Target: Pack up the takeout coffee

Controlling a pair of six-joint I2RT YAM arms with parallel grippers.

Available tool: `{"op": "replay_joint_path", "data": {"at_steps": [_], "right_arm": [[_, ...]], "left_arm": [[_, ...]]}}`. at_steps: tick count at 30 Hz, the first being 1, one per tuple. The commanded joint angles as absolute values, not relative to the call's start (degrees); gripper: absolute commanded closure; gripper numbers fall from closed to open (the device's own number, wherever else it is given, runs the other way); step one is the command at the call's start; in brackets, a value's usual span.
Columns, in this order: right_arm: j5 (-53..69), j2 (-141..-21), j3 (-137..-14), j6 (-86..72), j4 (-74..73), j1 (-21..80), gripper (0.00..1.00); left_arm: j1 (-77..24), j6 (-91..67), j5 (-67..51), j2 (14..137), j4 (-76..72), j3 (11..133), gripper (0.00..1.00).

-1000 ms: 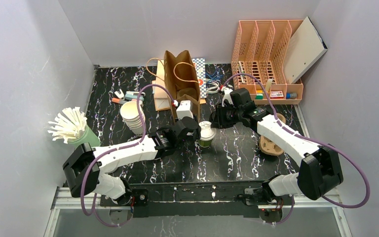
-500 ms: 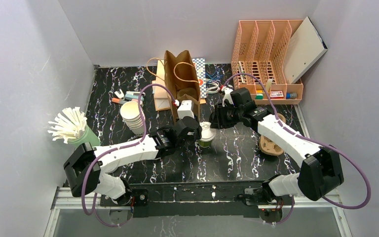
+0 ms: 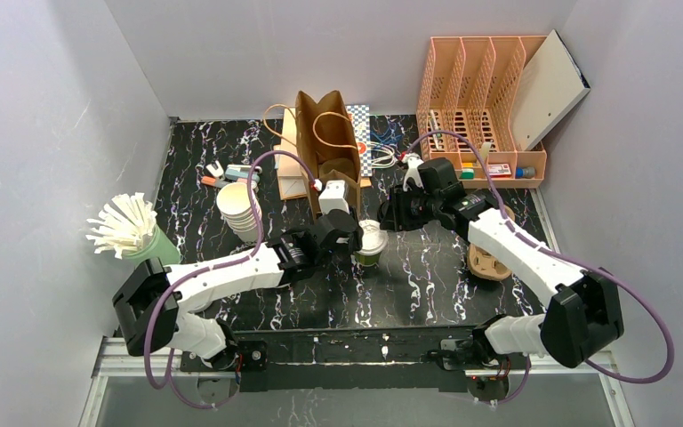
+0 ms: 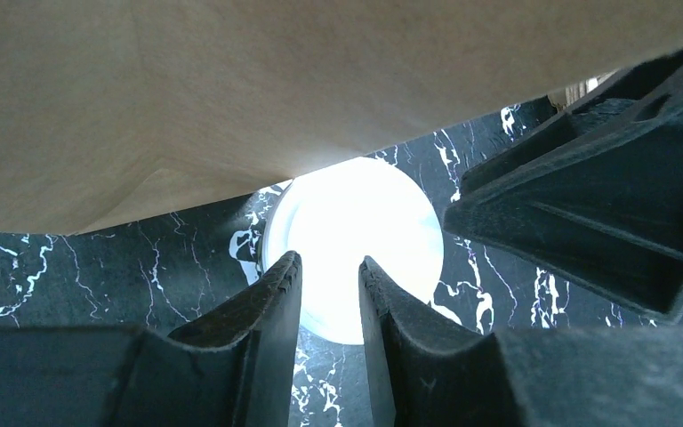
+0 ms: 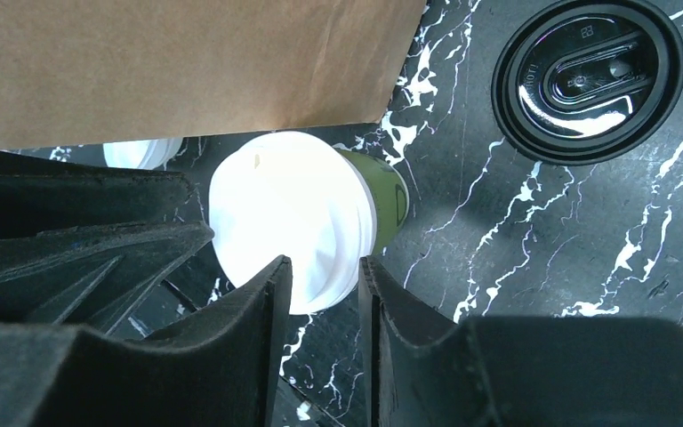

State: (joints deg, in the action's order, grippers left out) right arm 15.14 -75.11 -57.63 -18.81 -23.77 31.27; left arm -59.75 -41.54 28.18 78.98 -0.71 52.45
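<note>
left fingers [image 4: 271, 302]: narrow gap, parked over the white lid [image 4: 356, 231], nothing pinched that I can see. green cup [image 3: 371, 245] stands upright on the surface [image 3: 427, 280] between the two arms. right fingers [image 5: 262, 302]: same, slightly parted above the lid, no grasp; tip contact, can't tell. Last second: right arm edged outward, cup barely shifted and not lifted. Reads as pre-grasp lining up. Cup is just in front of the paper bag [image 3: 329, 147], not in it, so packing hasn't started.
</note>
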Motion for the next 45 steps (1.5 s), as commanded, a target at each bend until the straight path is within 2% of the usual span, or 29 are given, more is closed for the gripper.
{"op": "replay_joint_path", "data": {"at_steps": [1, 6, 13, 21, 25, 31, 38, 42, 45], "right_arm": [[14.62, -71.32, -56.63, -20.95, -21.19, 31.49, 0.58], [16.10, -72.17, -56.32, -21.38, -21.07, 31.49, 0.54], [16.26, -74.33, -56.80, -20.75, -22.51, 31.52, 0.44], [16.68, -74.42, -55.00, -21.71, -21.26, 31.48, 0.45], [17.68, -75.03, -54.58, -22.34, -21.17, 31.50, 0.33], [18.42, -74.63, -53.14, -23.72, -19.59, 31.27, 0.43], [22.37, -75.32, -52.19, -25.29, -18.39, 29.72, 0.44], [24.16, -75.28, -51.49, -26.11, -17.78, 28.90, 0.51], [24.87, -75.17, -50.95, -26.45, -17.36, 28.30, 0.52]], "left_arm": [[-59.56, -41.22, 30.36, 75.95, 1.03, 52.98, 0.71], [-58.03, -42.10, 26.92, 75.50, -2.13, 51.09, 0.65], [-57.49, -41.99, 26.63, 76.55, -0.83, 51.59, 0.62], [-56.31, -42.59, 24.44, 76.89, -1.56, 50.94, 0.60], [-55.69, -42.93, 23.67, 77.05, -1.76, 50.71, 0.59], [-55.38, -43.07, 23.10, 77.64, -2.07, 50.36, 0.58], [-55.37, -43.03, 22.77, 78.00, -2.15, 50.21, 0.59], [-55.37, -43.05, 22.10, 78.54, -2.59, 50.10, 0.59], [-55.37, -43.05, 21.68, 79.15, -2.90, 50.16, 0.60]]}}
